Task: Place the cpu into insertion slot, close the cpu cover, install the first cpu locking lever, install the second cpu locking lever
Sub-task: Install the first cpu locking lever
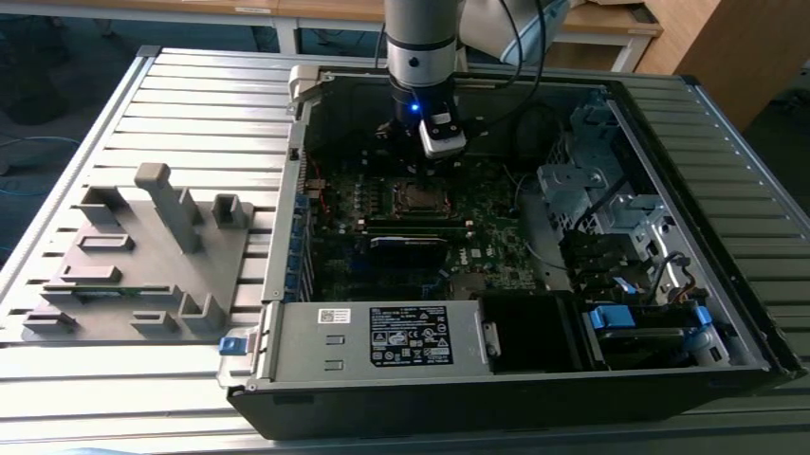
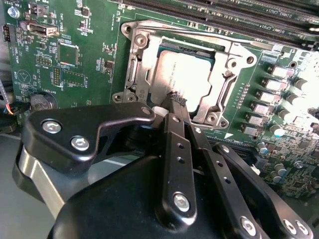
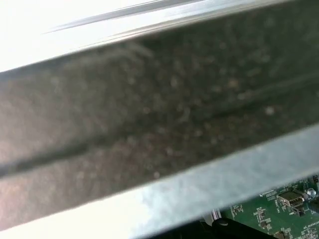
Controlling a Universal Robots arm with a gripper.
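From the second wrist view I look down past my end effector point(image 2: 175, 102), whose black linkage bars fill the near part of the picture. Its two fingers point(image 2: 174, 129) run side by side and meet at the tip, so I read it as closed, with nothing gripped between them. The tip sits right at the near edge of the socket, at or just above the metal frame; I cannot tell whether it actually touches.

Just beyond the tip lies the cpu point(image 2: 180, 73), a flat square chip with a dull silver-grey top. It is seated in the insertion slot point(image 2: 167, 47), lying level. The cpu cover point(image 2: 222, 82), a thin silvery frame with a large square window, lies down flat around the chip, so the chip's top shows through the window. Screws mark the frame's corners. Around the socket spreads the green motherboard point(image 2: 75, 55), and long black memory slots point(image 2: 239, 22) run along the far side.

In the first wrist view I see a blurred dark band close to the lens and a corner of the green board point(image 3: 279, 209).

In the exterior view, the arm point(image 1: 420, 47) reaches down into the open computer case point(image 1: 708, 237), with the end effector point(image 1: 442, 144) just above the socket point(image 1: 418, 197). The case rests on a slatted metal bench point(image 1: 177, 104), and a grey fixture plate point(image 1: 139, 256) sits to the exterior view's left of the case.
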